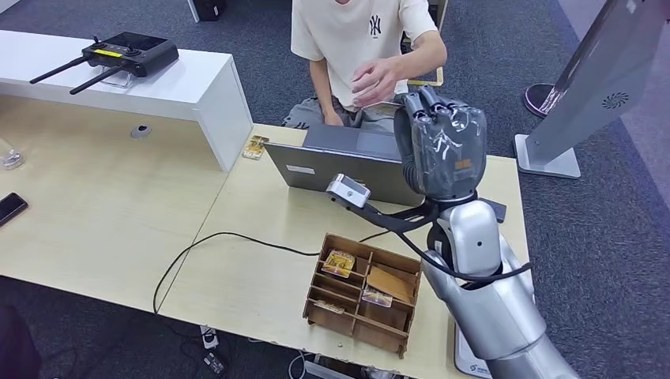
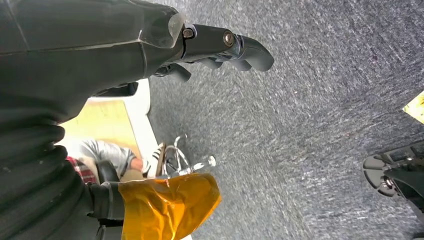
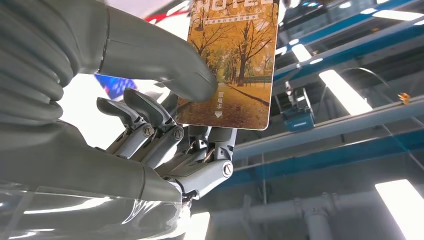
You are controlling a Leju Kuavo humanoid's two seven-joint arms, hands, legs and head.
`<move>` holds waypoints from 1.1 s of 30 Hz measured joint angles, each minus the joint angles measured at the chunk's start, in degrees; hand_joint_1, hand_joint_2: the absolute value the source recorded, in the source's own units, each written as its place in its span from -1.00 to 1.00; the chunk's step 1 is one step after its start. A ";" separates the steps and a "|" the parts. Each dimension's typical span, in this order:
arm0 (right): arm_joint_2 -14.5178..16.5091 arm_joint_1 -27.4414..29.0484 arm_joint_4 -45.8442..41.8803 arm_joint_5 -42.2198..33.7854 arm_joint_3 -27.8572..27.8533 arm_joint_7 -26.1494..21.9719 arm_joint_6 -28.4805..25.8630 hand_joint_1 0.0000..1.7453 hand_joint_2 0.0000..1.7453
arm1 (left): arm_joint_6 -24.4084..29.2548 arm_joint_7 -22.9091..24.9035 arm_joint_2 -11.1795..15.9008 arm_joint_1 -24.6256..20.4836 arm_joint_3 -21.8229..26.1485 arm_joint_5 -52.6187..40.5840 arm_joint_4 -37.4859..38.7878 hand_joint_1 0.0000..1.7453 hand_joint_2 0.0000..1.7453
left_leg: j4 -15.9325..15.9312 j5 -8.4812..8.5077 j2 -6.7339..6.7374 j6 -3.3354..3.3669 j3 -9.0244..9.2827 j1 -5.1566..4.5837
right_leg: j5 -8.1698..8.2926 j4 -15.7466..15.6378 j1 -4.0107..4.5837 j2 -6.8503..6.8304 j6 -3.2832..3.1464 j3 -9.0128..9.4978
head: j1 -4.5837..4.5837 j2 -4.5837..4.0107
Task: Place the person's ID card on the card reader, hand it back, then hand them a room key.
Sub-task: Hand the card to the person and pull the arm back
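Right hand (image 1: 439, 142) raised above the far side of the surface (image 1: 261, 268), back of the hand toward the head camera, directly in front of the seated person (image 1: 359, 47). In the right wrist view the thumb (image 3: 165, 65) presses a room key (image 3: 232, 65) against the darker fingers (image 3: 150, 120) behind it; the card is grasped at its lower part, and its printed face shows autumn trees along a path with a small arrow near the bottom edge. Card held upright, ceiling lights behind it.

The person's hand (image 1: 378, 79) is lifted at chest height, just beyond the robot's right hand and near it; contact with the card cannot be judged from the head view.

A grey laptop (image 1: 348, 162) stands open on the surface between the person and the robot, partly hidden by the raised hand. Nearer the robot, a brown wooden organiser (image 1: 363, 292) with several compartments holds a few cards, one of them at the far-left compartment (image 1: 338, 263). A black cable (image 1: 213, 245) runs across the surface toward the laptop.

Left hand (image 2: 220, 47) hangs over grey carpet (image 2: 310, 125); its fingers are loosely curved and apart, released, nothing in them.

On the white raised counter (image 1: 182, 87) to the left lies a black remote controller (image 1: 126, 54) with two antennas.
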 joint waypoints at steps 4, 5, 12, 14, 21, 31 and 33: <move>0.32 -3.48 5.40 3.60 0.09 2.54 -0.14 1.00 1.00 | -0.16 0.13 -0.01 -0.34 -1.17 0.00 0.00 -1.00 1.00 | 0.01 0.01 -0.01 0.01 0.00 0.00 | 0.00 0.00 0.00 0.00 0.00 -0.01 | 0.01 0.00; 0.42 -4.17 6.65 4.17 0.09 2.97 -0.25 1.00 1.00 | -0.20 0.18 -0.02 -0.37 -1.45 0.00 0.00 -1.00 1.00 | 0.01 0.01 -0.01 0.01 0.00 0.00 | 0.00 0.00 0.00 0.00 0.00 -0.01 | 0.00 0.00; 1.08 -6.49 13.54 7.95 0.03 5.54 -1.19 1.00 1.00 | -0.40 0.67 -0.03 -0.55 -2.61 0.16 0.00 -1.00 1.00 | 0.01 0.01 0.00 0.01 0.00 0.00 | 0.00 0.00 0.00 0.01 0.00 -0.02 | 0.00 0.00; 1.29 -6.56 14.95 8.12 -0.02 5.92 -1.49 1.00 1.00 | -0.43 0.68 -0.04 -0.56 -2.96 0.27 0.00 -1.00 1.00 | 0.01 0.01 0.00 0.01 0.00 0.00 | 0.00 -0.01 0.00 0.01 0.00 -0.02 | -0.01 0.00; 2.43 -6.57 19.80 8.38 0.63 6.56 -3.23 1.00 1.00 | -0.54 0.72 -0.10 -0.69 -3.37 1.06 0.00 -1.00 1.00 | 0.01 0.01 0.00 0.01 0.00 0.01 | 0.00 0.00 0.00 0.01 0.00 -0.02 | 0.00 0.00; 2.89 -6.57 24.92 8.40 5.88 8.79 -3.53 -1.00 1.00 | -0.60 0.78 -0.10 -0.80 -3.72 1.91 0.00 -1.00 1.00 | 0.01 0.01 0.00 0.01 0.00 0.01 | 0.00 0.00 0.00 0.01 0.00 -0.03 | 0.00 0.00; 2.89 -6.57 25.73 8.40 6.92 9.23 -3.49 -1.00 1.00 | -0.62 0.86 -0.10 -0.80 -3.78 2.02 0.00 -1.00 1.00 | 0.01 0.01 0.00 0.01 -0.01 0.00 | 0.00 -0.01 0.00 0.01 0.00 -0.03 | 0.00 0.00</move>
